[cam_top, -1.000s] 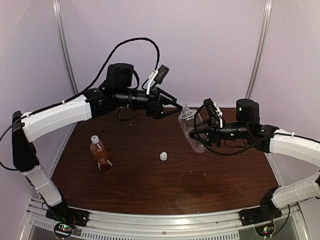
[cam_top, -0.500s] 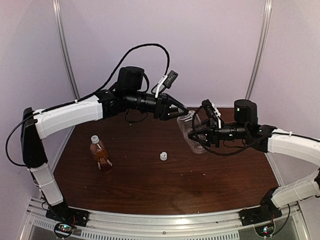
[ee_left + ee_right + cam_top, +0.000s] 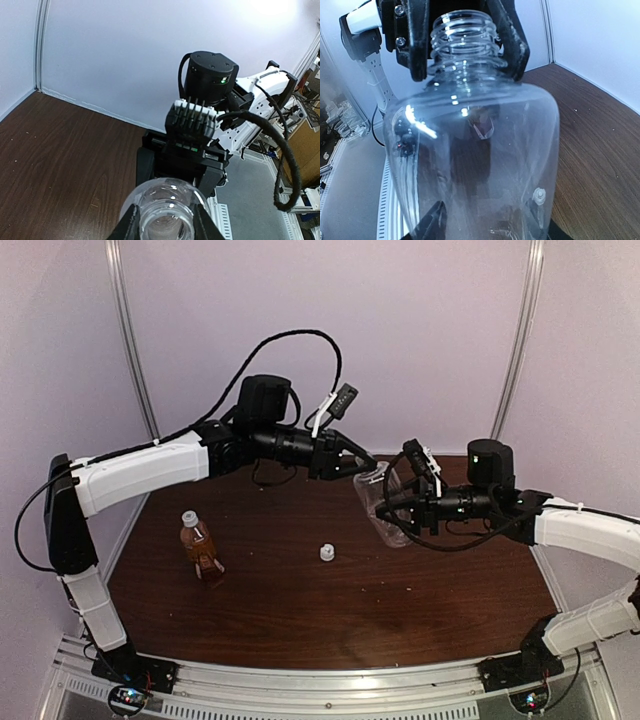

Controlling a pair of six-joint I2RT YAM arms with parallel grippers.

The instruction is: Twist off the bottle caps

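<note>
Clear plastic fills my right wrist view: the clear bottle (image 3: pixel 475 150), smooth and round-shouldered, with glossy walls and a bare ridged thread at its neck. No cap sits on it. My right hand (image 3: pixel 390 510) is clamped around its belly and holds it tilted above the desk (image 3: pixel 300 610). My left hand (image 3: pixel 164 224) has its fingers pressed in on either side of that threaded neck, pinching it.

The loose cap (image 3: pixel 326 553), small, round and white, lies on the dark wood-grain desk below both hands, nearer my side and apart from either bottle. The brown bottle (image 3: pixel 202 550) stands well off to the left of my left hand, with its white cap (image 3: pixel 189 518) on top.

I judge the clear bottle done and the brown one the step left. The next move calls for setting the clear bottle down upright and freeing the neck. Then one hand must steady the slick brown body while the other squarely grips the tiny cap.
</note>
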